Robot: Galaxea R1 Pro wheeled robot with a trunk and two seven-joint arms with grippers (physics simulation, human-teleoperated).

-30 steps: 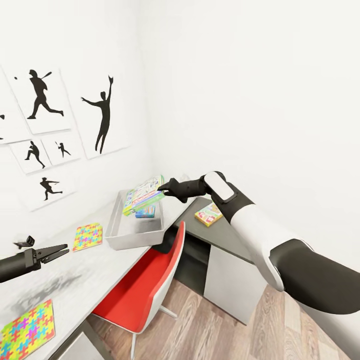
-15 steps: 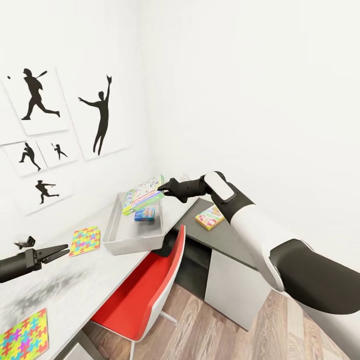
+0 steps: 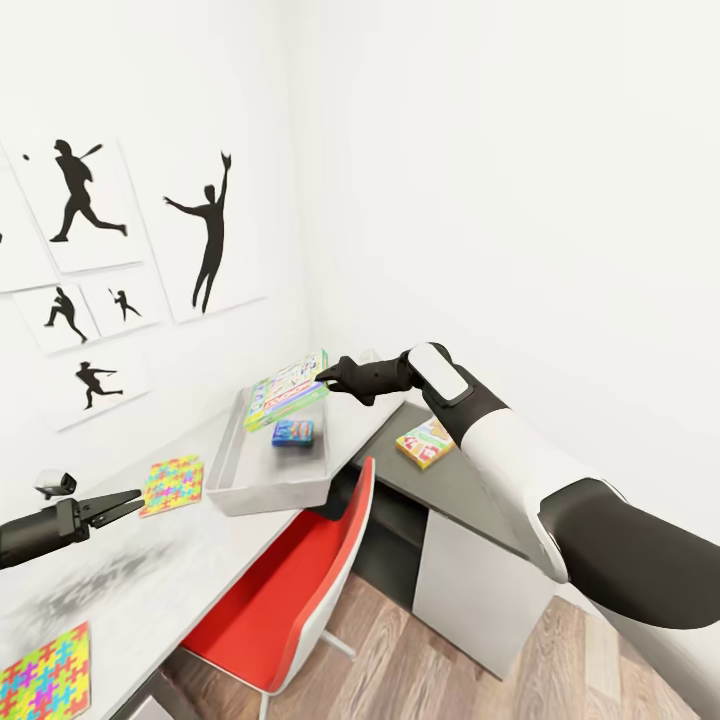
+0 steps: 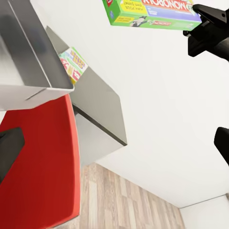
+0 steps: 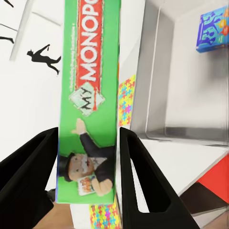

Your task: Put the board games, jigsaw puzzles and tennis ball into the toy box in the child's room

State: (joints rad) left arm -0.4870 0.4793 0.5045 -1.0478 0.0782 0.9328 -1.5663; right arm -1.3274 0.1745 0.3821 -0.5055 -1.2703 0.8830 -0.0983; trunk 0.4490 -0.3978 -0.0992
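Head view. The right gripper [image 3: 325,377], black and two-fingered, is clenched on the edge of a flat green-and-white board game box [image 3: 288,390], holding it tilted in the air above the far end of the light grey open-topped toy box [image 3: 225,470]. A small blue board game box [image 3: 292,432] already lies inside the tray. On the pale table [image 3: 130,580] one multicoloured jigsaw puzzle square [image 3: 172,484] sits at 9 o'clock of the tray, a second puzzle square [image 3: 45,673] lies at 7 o'clock, near the frame corner. A yellow game box [image 3: 425,443] rests on the lower dark-grey cabinet top [image 3: 470,490] at 3 o'clock of the tray. The left gripper [image 3: 125,502] hovers above the table, jaws parted and empty.

Left wrist view. The green box [image 4: 150,14] hangs from the right gripper [image 4: 191,31] by one end only, beyond the tray wall [image 4: 38,62].

Right wrist view. Both black fingers [image 5: 136,186] flank the green box [image 5: 88,109]; the tray interior and the blue box [image 5: 212,29] lie beyond.

Risks, as judged. The grip is at one edge, so the box may pivot or slip. Released while this tilted, it may catch the tray rim and slide to the red chair [image 3: 290,590] or the floor. It may also land on the blue box and rest askew.
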